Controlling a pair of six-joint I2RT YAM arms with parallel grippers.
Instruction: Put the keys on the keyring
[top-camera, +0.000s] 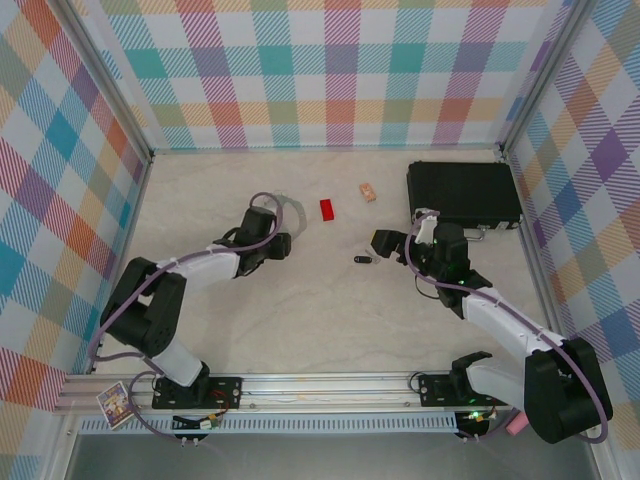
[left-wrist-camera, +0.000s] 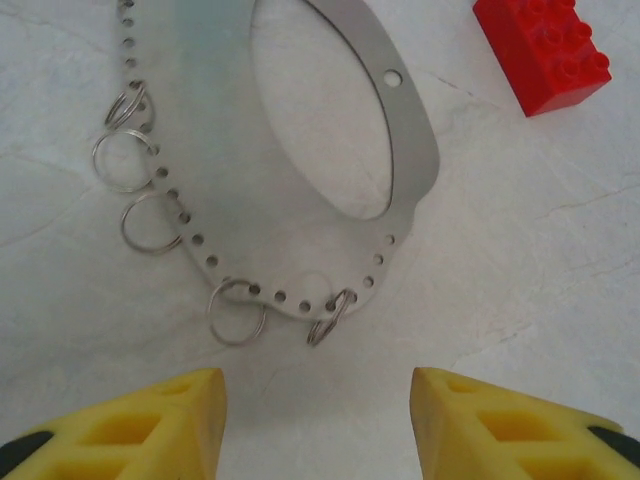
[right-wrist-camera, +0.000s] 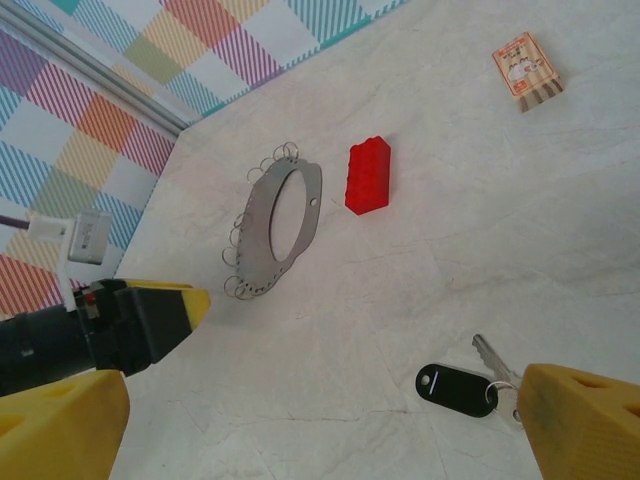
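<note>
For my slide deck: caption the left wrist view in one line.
Left gripper, jaws apart, hovers short of the flat grey keyring edged with wire loops; red plastic brick beyond.

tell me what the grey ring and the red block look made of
Grey ring: probably thin sheet metal with a dull satin finish. It is flat, with small punched holes along its edge. Red block: moulded plastic, fairly glossy, judging by its round studs and even colour.
</note>
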